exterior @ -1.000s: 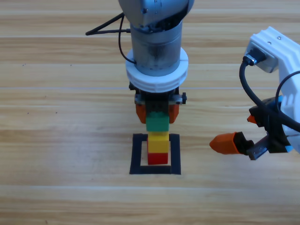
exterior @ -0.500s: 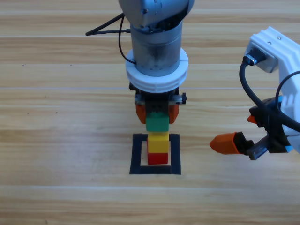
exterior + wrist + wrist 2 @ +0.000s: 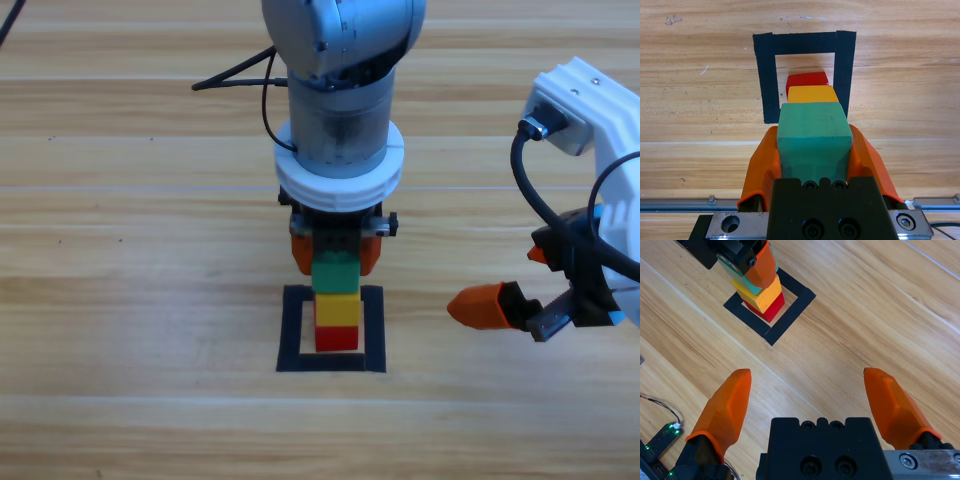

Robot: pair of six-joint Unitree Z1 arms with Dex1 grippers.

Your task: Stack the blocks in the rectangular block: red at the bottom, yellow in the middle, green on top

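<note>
The last step is in hand: the left hand (image 3: 335,250) grips the green cube (image 3: 336,273) between its two orange jaws, one on each side face, and holds it on or just above the yellow cube (image 3: 338,310). Whether green already rests on yellow cannot be told; in the left wrist view the three cubes line up closely, green nearest, yellow behind, red cube (image 3: 807,79) farthest.

The tape square (image 3: 294,330) on the worktop (image 3: 130,300) holds the red cube at the bottom with the yellow one squarely on it; both sit inside the black outline, toward its 6 o'clock edge, bare wood showing at 12 o'clock.

The next move, as I judge it, calls for a gentle settle, then parting the jaws evenly and lifting straight up so neither jaw drags the green cube sideways and topples the pile.

The right hand (image 3: 500,308) waits at 3 o'clock of the square, well apart, jaws spread wide and holding nothing
</note>
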